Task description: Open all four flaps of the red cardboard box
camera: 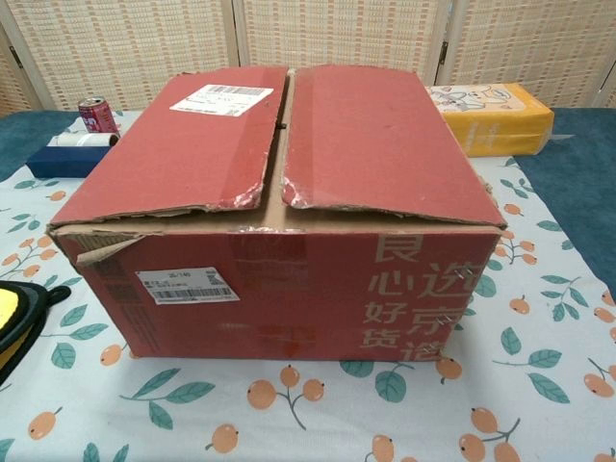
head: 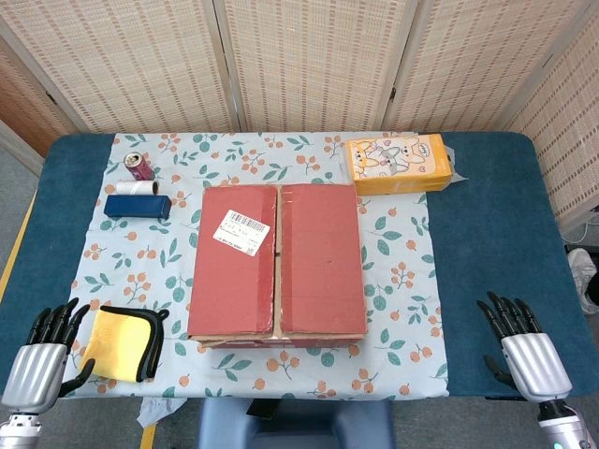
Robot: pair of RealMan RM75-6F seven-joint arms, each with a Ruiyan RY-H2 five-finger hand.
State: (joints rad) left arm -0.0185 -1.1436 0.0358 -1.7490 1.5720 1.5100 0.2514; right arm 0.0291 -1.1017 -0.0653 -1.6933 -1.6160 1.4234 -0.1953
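We see one red cardboard box (head: 277,262) at the middle of the patterned tablecloth (head: 402,281), well apart from both hands, its long axis and the seam between its two closed top flaps running near to far. The left hand (head: 45,354) hovers at the near left corner and the right hand (head: 524,351) at the near right, each with fingers spread and holding nothing. Around the box lie one yellow carton (head: 399,164), one blue box (head: 138,207), one can (head: 137,165) and one yellow cloth (head: 117,342).
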